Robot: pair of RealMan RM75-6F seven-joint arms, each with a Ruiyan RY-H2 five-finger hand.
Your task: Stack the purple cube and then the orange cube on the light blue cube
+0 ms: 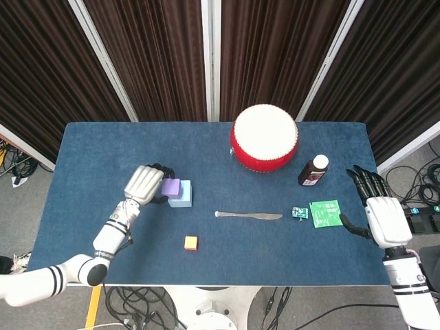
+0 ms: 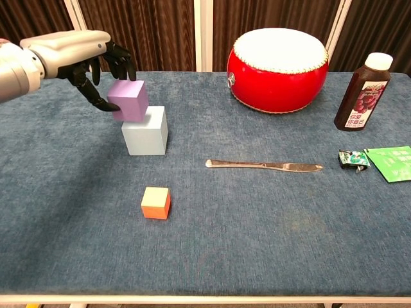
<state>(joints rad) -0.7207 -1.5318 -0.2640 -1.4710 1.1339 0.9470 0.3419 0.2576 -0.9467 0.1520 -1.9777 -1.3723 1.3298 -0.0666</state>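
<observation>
Left hand [image 2: 90,54]: upper left of chest view, my fingers pinched around the purple cube [image 2: 127,100].
Purple cube: tilted, its lower edge over the left top edge of the light blue cube [image 2: 145,130]; overhangs left, not seated flat.
Right hand [image 1: 382,218]: far right of head view, fingers spread, holding nothing.
Orange cube [image 2: 156,203]: lower left of centre, alone on the table [image 2: 257,231], near the blue one.
Handling: cubes look rigid, light, probably foam or wood; flat faces could slip.
Hold: opposite side faces, top left free.
Risk: releasing tilted, it may slide off.
</observation>
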